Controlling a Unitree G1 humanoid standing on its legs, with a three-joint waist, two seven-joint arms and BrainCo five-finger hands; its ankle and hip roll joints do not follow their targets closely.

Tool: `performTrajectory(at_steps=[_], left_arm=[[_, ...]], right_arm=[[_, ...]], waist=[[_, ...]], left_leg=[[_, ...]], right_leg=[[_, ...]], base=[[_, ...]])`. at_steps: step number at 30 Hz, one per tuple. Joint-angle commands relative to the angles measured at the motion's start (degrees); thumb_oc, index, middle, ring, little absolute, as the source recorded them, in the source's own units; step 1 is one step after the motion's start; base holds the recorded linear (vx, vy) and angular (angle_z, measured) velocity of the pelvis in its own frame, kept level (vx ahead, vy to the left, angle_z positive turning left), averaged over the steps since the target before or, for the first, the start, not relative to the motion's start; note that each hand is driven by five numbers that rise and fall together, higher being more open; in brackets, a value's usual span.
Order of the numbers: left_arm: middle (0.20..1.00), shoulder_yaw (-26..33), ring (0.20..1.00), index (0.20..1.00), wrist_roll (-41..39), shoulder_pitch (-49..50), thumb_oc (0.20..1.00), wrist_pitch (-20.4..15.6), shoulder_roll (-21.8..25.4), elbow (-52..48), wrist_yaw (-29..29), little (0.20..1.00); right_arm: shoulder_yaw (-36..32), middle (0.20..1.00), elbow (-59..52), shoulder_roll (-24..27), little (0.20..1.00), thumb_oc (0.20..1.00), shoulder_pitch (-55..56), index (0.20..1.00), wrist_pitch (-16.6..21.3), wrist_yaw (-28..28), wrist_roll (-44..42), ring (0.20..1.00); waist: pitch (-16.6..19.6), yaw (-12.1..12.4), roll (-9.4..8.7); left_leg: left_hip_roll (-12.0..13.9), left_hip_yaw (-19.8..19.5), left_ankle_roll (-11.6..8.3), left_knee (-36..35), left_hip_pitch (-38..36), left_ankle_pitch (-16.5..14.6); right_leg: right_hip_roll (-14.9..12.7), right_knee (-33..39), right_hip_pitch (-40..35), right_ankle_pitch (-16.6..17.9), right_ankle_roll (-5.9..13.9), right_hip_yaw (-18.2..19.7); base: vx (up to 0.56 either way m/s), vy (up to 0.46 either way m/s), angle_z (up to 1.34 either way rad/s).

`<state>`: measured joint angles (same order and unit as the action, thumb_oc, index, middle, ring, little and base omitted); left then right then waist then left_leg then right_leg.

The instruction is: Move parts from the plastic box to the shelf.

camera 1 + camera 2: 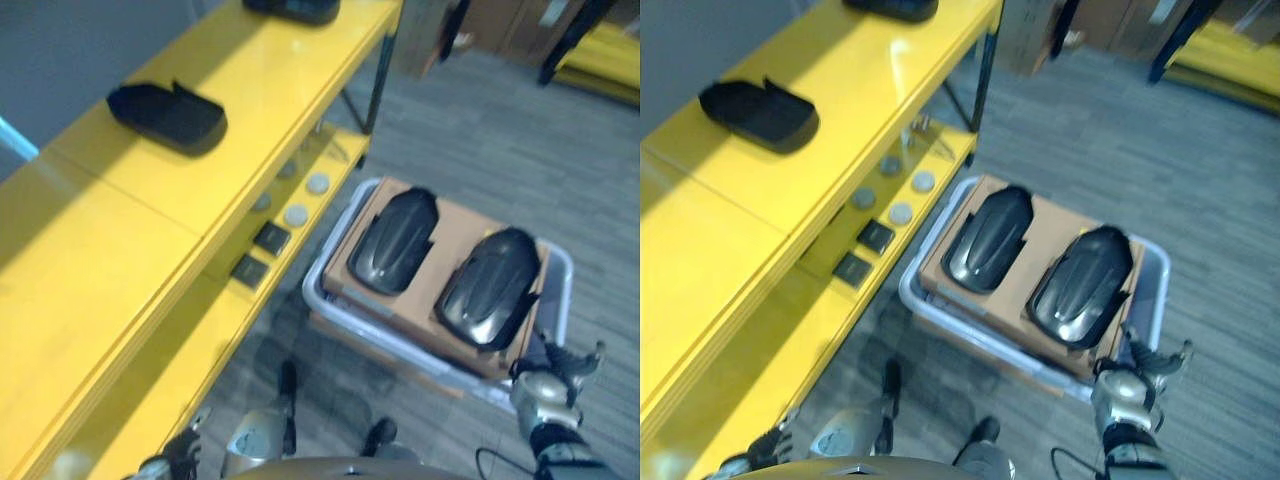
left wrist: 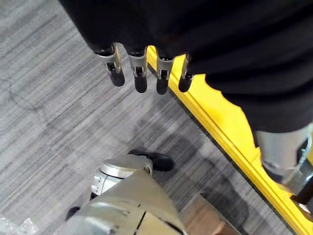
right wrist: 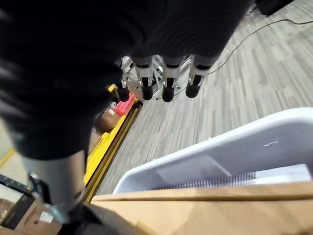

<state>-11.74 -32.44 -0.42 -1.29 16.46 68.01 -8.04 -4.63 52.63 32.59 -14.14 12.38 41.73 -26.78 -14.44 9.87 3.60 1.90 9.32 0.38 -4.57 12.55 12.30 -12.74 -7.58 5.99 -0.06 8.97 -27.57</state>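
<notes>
Two glossy black moulded parts lie side by side on brown cardboard in the pale plastic box (right of the yellow shelf), while both hands hang empty, fingers relaxed.

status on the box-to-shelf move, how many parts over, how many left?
Done: two black parts already lie on the yellow shelf's top, one near and one at the far end.
In hand: nothing. The left robot hand and right robot hand hang open over the floor, the right one beside the plastic box.
Left: two black parts, and, sit on cardboard in the box.
</notes>
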Motion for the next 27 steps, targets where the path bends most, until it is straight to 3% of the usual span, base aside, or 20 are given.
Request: performTrajectory(at_steps=[1, 7, 16, 27], left_arm=[[1.000, -0.60, 1.000, 1.000, -2.51, -0.75, 1.000, -0.58, 2.07, -0.09, -0.80, 1.000], [1.000, -1.26, 1.000, 1.000, -4.19, -0.81, 1.000, -1.71, 2.04, 0.28, -2.42, 1.000], [1.000, -2.04, 1.000, 1.000, -5.84, -1.01, 1.000, -2.04, 0.87, -0.09, -4.20, 1.000], [1.000, -2.99, 1.000, 1.000, -7.22, -2.96, 1.000, -1.66, 0.51, -0.20, -3.85, 1.000]], right_arm=[[1.70, 1.000, -1.34, 3.24, 1.000, 1.000, -2.18, 1.000, 2.90, 0.24, -2.34, 1.000], [2.72, 1.000, -2.39, 5.68, 1.000, 1.000, -5.48, 1.000, 0.32, -1.00, -3.42, 1.000], [4.09, 1.000, -1.05, 4.36, 1.000, 1.000, -6.59, 1.000, -4.03, -2.51, -5.21, 1.000], [6.58, 1.000, 5.47, 3.22, 1.000, 1.000, -8.62, 1.000, -2.90, -6.55, -7.42, 1.000]], waist=[[-0.69, 2.14, -2.00], [-2.26, 2.04, -1.71], [-3.70, 1.76, -0.98], [-5.32, 1.82, -0.02]], left_leg=[[2.58, 1.04, -2.57, 6.26, 1.33, -9.34], [2.81, 1.37, -2.99, 7.32, 3.38, -9.31], [3.19, 2.19, -3.30, 7.63, 4.88, -9.28], [3.47, 3.34, -3.52, 7.73, 6.75, -8.93]], right_leg=[[-2.58, 1.88, 2.77, 2.31, 1.94, 3.23], [-2.96, 0.70, 4.90, 1.75, 1.68, 2.96], [-4.05, -0.53, 6.94, 1.34, 1.53, 2.51], [-5.97, -2.46, 9.76, 1.32, 1.67, 1.95]], base=[[-0.07, 0.000, -0.04], [-0.05, 0.020, 0.05], [-0.03, 0.028, -0.02], [-0.02, 0.017, 0.01]])
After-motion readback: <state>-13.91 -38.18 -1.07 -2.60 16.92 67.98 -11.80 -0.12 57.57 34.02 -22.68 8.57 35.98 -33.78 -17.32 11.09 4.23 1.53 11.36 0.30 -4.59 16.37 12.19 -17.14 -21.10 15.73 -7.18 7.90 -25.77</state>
